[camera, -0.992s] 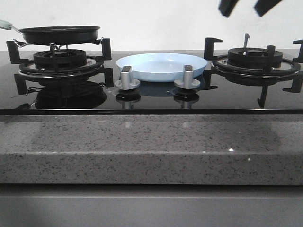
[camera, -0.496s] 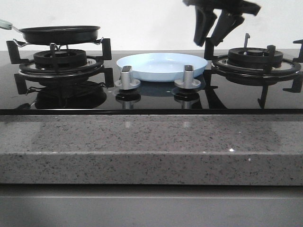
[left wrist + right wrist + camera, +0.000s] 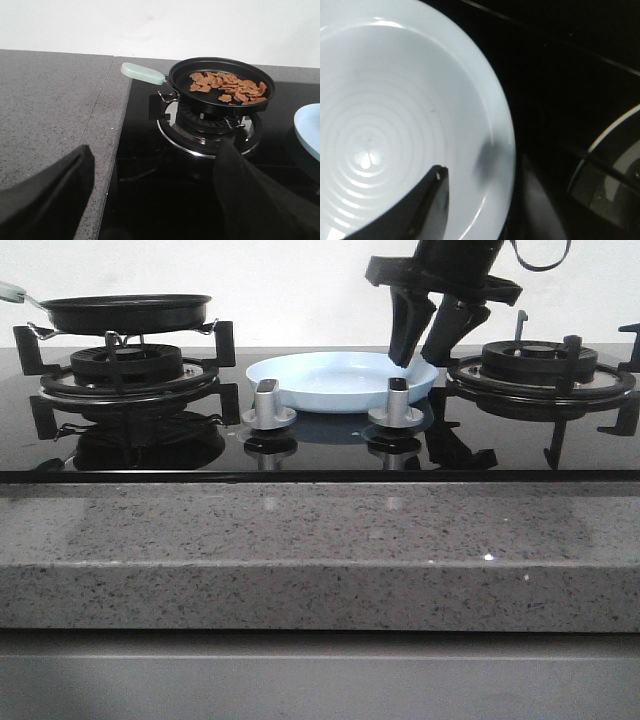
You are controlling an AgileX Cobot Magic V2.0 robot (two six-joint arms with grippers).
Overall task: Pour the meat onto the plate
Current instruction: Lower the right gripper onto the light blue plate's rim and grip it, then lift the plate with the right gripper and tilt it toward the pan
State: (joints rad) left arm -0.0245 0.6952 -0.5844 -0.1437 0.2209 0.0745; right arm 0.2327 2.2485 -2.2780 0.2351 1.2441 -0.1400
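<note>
The meat (image 3: 227, 87), a loose heap of small orange-brown pieces, lies in the black frying pan (image 3: 185, 95) on the left burner. The pan's wall (image 3: 125, 312) hides the meat in the front view. The pale blue plate (image 3: 330, 385) sits empty at the middle back of the hob. My right gripper (image 3: 417, 358) is open and points down over the plate's right rim. In the right wrist view (image 3: 482, 170) one finger is over the plate (image 3: 395, 100) and the other is outside the rim. My left gripper (image 3: 155, 147) is open and empty, short of the pan and its pale handle (image 3: 142, 73).
Two silver knobs (image 3: 268, 405) (image 3: 397, 403) stand just in front of the plate. A bare burner with black pan supports (image 3: 540, 365) is right of the plate. Grey speckled counter (image 3: 50, 100) lies left of the black glass hob.
My right gripper has come down and to the left from the top right, and now stands over the plate's right rim, still open. The pan and plate have not moved.
</note>
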